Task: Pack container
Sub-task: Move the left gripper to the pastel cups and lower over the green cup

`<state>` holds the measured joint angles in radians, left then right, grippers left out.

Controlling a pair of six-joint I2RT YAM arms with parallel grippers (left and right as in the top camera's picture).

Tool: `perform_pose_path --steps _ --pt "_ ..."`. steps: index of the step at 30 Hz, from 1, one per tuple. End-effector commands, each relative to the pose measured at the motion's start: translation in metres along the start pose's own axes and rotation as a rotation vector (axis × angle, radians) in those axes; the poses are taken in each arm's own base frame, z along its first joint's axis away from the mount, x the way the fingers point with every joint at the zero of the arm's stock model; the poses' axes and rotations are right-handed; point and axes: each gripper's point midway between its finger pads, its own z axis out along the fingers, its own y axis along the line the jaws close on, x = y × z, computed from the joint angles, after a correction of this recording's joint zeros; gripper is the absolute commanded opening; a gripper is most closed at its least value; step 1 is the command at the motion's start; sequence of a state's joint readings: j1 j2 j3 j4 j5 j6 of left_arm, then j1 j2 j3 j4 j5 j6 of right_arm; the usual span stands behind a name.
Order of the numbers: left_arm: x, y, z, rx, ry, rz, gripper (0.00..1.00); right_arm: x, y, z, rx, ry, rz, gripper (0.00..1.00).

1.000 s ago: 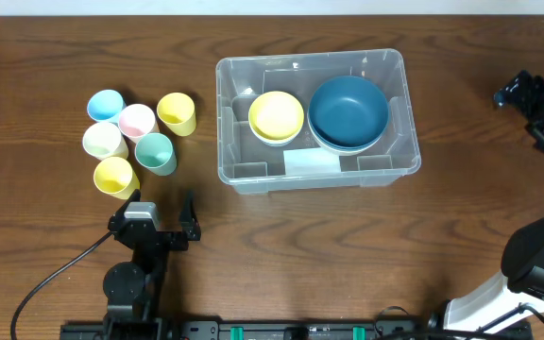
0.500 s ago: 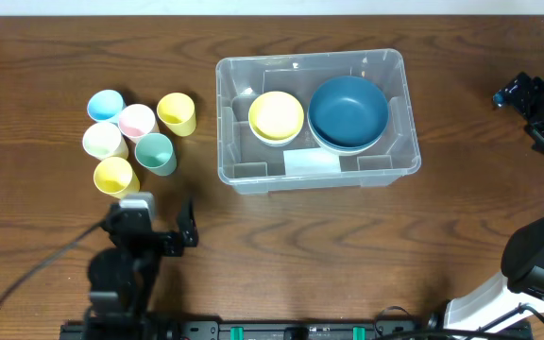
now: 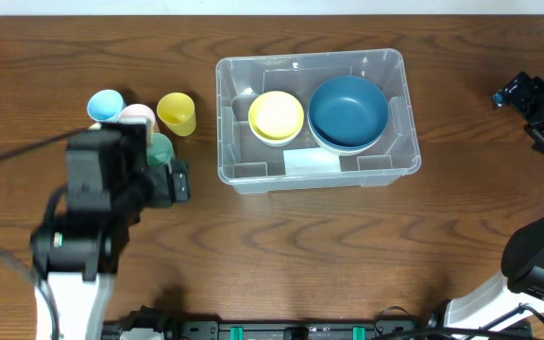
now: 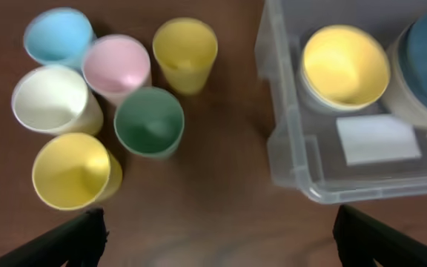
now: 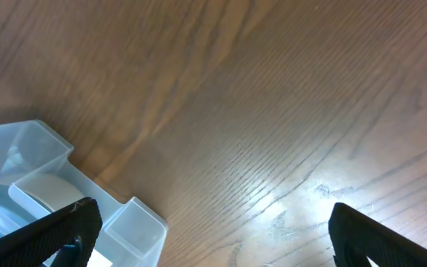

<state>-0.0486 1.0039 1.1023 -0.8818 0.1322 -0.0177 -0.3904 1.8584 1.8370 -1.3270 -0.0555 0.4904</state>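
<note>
Plastic cups [image 4: 149, 122] cluster beside the container [image 4: 284, 159].

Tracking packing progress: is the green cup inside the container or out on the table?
Out. The green cup stands upright on the table, beside the pink cup and outside the container wall.

Dark wood table [image 3: 348, 255]. L side: 6 cups upright, mouths up, bunched close. These are the blue cup [image 4: 58, 37], pink cup [image 4: 116, 65], white cup [image 4: 54, 100], green cup [image 4: 149, 122], far yellow cup [image 4: 185, 48] nearest the box, and near yellow cup [image 4: 69, 170] at the front. Clear container [image 3: 244, 175] sits mid-table, just R of the cups, apart from them.
</note>
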Motion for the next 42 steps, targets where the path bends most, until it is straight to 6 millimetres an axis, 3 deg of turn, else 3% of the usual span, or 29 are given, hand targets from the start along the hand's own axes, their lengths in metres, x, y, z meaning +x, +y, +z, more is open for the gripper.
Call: perform_pose_path --steps 1,9,14,18,23,33,39,42 --pt "-0.003 -0.002 0.014 0.007 0.071 0.029 0.98 0.000 -0.001 -0.002 0.000 -0.005 0.012 0.99" --pt "0.017 0.005 0.074 -0.006 0.250 0.014 0.98 0.000 -0.001 -0.002 0.000 -0.005 0.012 0.99" --pt "0.015 0.007 0.107 -0.007 0.278 0.011 0.98 0.000 -0.001 -0.002 0.000 -0.005 0.012 0.99" --pt "0.010 0.008 0.123 -0.006 0.267 0.012 1.00 0.000 -0.001 -0.002 0.000 -0.005 0.012 0.99" --pt "0.012 0.009 0.138 -0.006 0.282 0.032 0.84 0.000 -0.001 -0.002 0.000 -0.005 0.012 0.99" --pt "0.035 0.029 0.170 -0.099 0.383 0.053 0.78 0.000 -0.001 -0.002 0.000 -0.005 0.012 0.99" --pt "0.042 0.031 0.182 -0.101 0.412 0.051 0.62 0.000 -0.001 -0.002 0.000 -0.005 0.012 0.99" --pt "0.046 0.032 0.186 -0.101 0.426 0.051 0.47 0.000 -0.001 -0.002 0.000 -0.005 0.012 0.99"
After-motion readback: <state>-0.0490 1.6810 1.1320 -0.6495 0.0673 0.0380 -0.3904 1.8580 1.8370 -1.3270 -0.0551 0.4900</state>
